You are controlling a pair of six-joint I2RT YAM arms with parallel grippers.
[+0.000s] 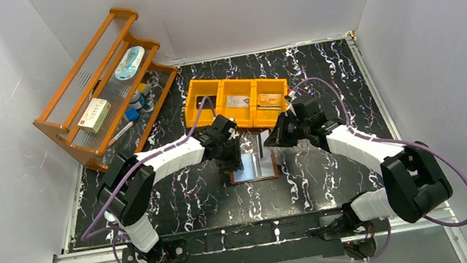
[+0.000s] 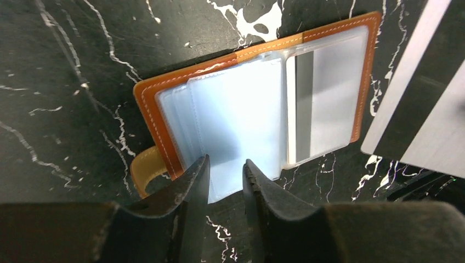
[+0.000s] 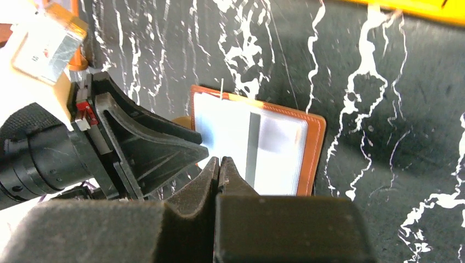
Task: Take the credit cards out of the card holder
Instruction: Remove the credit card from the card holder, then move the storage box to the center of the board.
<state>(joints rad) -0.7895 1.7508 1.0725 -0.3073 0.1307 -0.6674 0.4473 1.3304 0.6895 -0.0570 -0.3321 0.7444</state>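
The left pincer (image 2: 226, 161) is released, its fingers narrowly apart over the near edge of the card holder (image 2: 241, 109), which lies spread open on the black marbled surface (image 2: 66, 66) between the two arms, just in front of the orange bin (image 1: 211, 93). A silvery card (image 2: 323, 104) with a grey stripe sits in the holder's right-hand clear pocket. Further right, the right pincer (image 3: 219, 160) is clenched on a silver-and-black credit card (image 2: 417, 93), held apart from the holder.

Left gripper (image 1: 233, 154) and right gripper (image 1: 270, 141) are flanking the open card holder (image 1: 254, 169); a credit card (image 1: 259, 147) is held up off it in the right gripper's fingers alone.
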